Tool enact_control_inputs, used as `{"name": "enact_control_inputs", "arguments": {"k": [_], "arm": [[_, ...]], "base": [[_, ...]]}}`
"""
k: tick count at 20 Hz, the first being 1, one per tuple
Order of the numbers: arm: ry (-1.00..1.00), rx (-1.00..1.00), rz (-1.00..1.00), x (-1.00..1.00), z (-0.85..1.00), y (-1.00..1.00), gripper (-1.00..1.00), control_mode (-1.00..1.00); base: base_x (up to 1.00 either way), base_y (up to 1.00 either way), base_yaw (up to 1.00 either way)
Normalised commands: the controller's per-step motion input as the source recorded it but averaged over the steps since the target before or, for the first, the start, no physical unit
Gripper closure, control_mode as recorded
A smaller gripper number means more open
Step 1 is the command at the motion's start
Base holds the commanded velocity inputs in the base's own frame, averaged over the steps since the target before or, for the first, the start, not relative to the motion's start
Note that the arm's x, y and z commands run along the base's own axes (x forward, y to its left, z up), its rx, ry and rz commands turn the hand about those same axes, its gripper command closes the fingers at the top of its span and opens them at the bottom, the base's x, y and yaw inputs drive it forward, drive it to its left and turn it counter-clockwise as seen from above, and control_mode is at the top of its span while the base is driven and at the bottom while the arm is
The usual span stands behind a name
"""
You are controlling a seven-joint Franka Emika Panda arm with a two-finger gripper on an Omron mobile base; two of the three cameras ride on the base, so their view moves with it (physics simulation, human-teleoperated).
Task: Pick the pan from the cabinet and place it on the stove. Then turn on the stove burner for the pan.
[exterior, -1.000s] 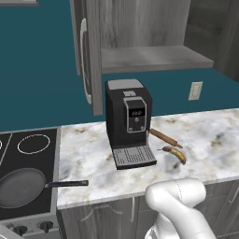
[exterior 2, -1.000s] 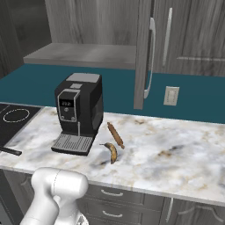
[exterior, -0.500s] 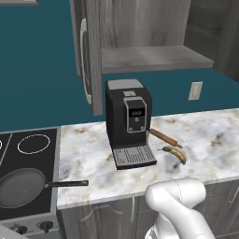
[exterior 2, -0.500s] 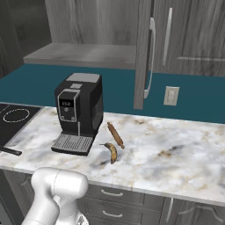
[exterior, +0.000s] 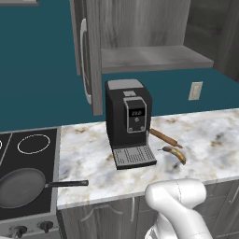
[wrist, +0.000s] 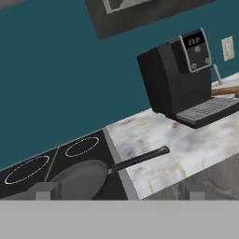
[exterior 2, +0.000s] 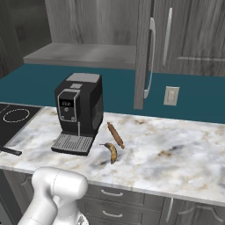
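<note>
On the stove (exterior: 28, 186) at the lower left of the left base view, the pan (exterior: 18, 187) already sits on the black glass, over the near burner ring, with its long handle (exterior: 67, 184) pointing toward three o'clock and reaching over the marbled counter (exterior: 93, 154). Small black knobs (exterior: 45, 226) line the stove's front strip at about six o'clock from the pan. Two grey finger tips of the end effector (wrist: 116, 192) barely rise at the bottom of the hand view, well apart, so it looks open and empty. The remaining step seems to be the knob. Likely risks: turning the wrong knob and lighting the smaller rear ring (exterior: 33, 143), or the arm brushing the overhanging handle and dragging the pan off its ring. A coffee machine (exterior: 128, 121) stands clear, toward two o'clock.
</note>
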Motion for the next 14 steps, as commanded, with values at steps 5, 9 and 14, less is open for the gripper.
{"name": "enact_control_inputs", "arguments": {"k": [5, 9, 14], "arm": [[-0.03, -0.16, 0.0, 0.07, -0.17, -0.01, -1.0, -1.0], [-0.03, -0.11, 0.08, 0.4, -0.42, -0.07, -1.0, -1.0], [-0.07, -0.02, 0.12, 0.39, -0.34, -0.22, -1.0, -1.0]], "base": [[0.0, 0.0, 0.0], [0.0, 0.0, 0.0], [0.0, 0.0, 0.0]]}}
